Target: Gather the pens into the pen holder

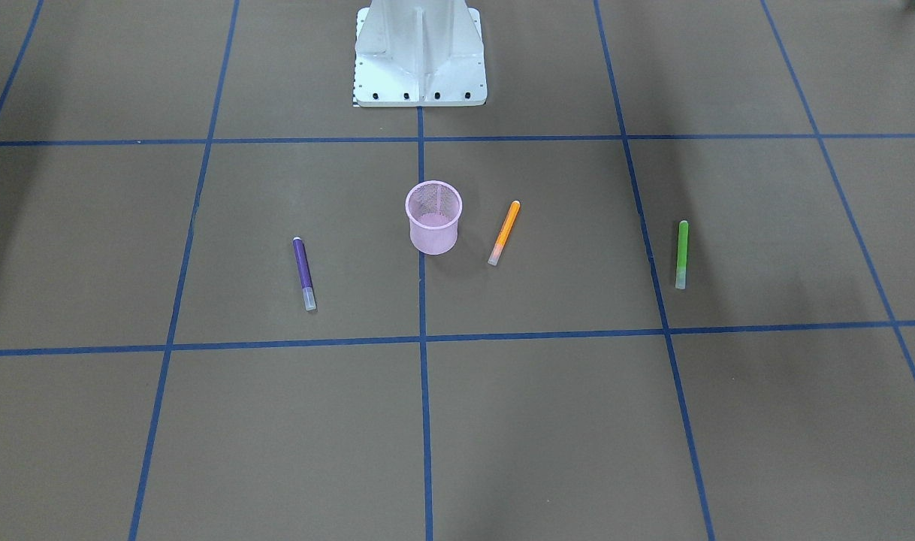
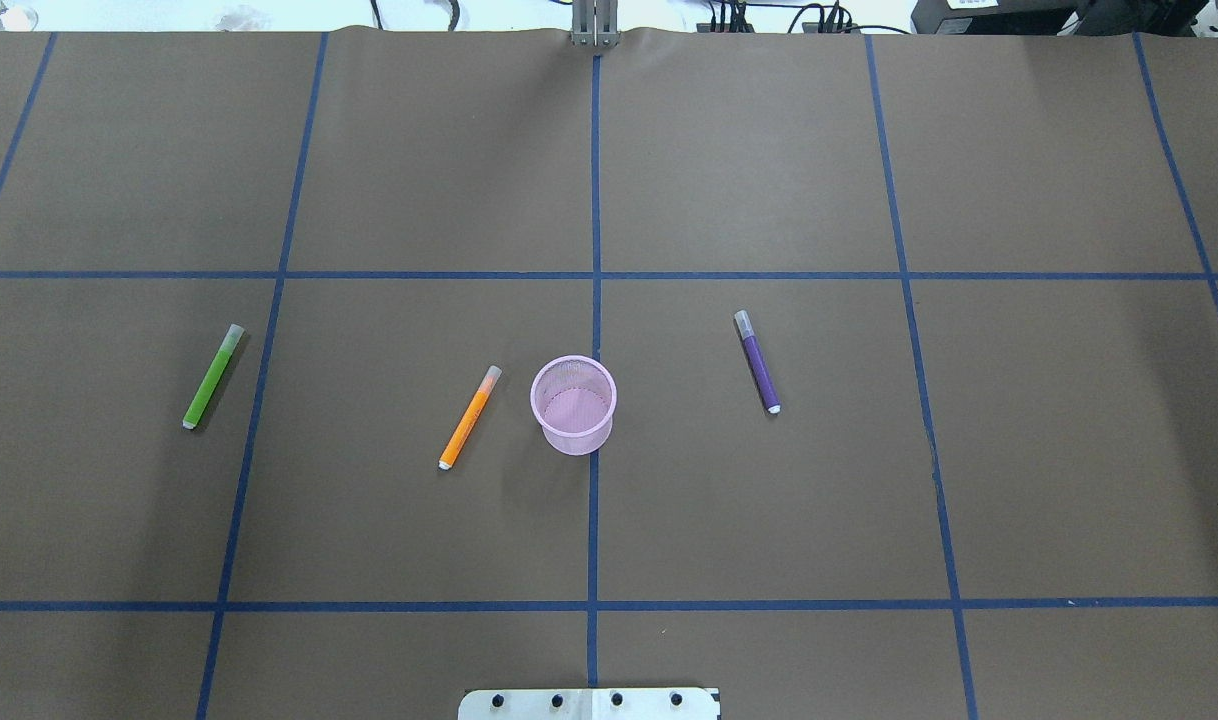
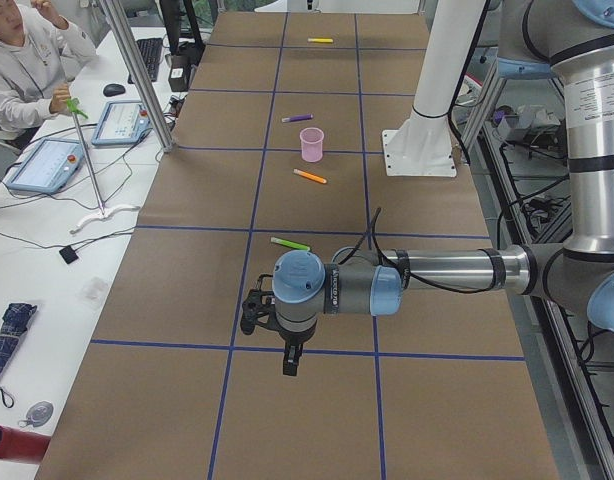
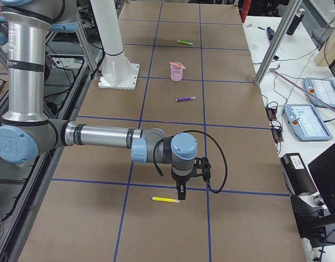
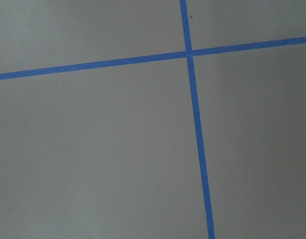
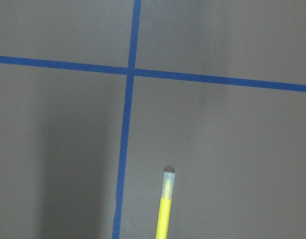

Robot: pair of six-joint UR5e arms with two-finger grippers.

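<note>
Right end effector [image 4: 180, 194] indistinct near half-cropped yellow pen [image 6: 165, 209].

Worktop [image 2: 769, 500]: matt brown paper, blue tape lines [image 2: 594, 200]. Pen holder [image 2: 575, 438]: pale pink wire mesh, solid rim. Orange pen [image 2: 469, 418], green pen [image 2: 212, 377], purple pen [image 2: 759, 365], yellow pen [image 6: 165, 214]: smooth plastic, translucent caps.

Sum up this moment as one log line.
pink wire-mesh cup: upright, empty | slim purple pen, orange pen, green pen: flat, outside cup | yellow pen: near right hand | hand open/shut: unclear
</note>
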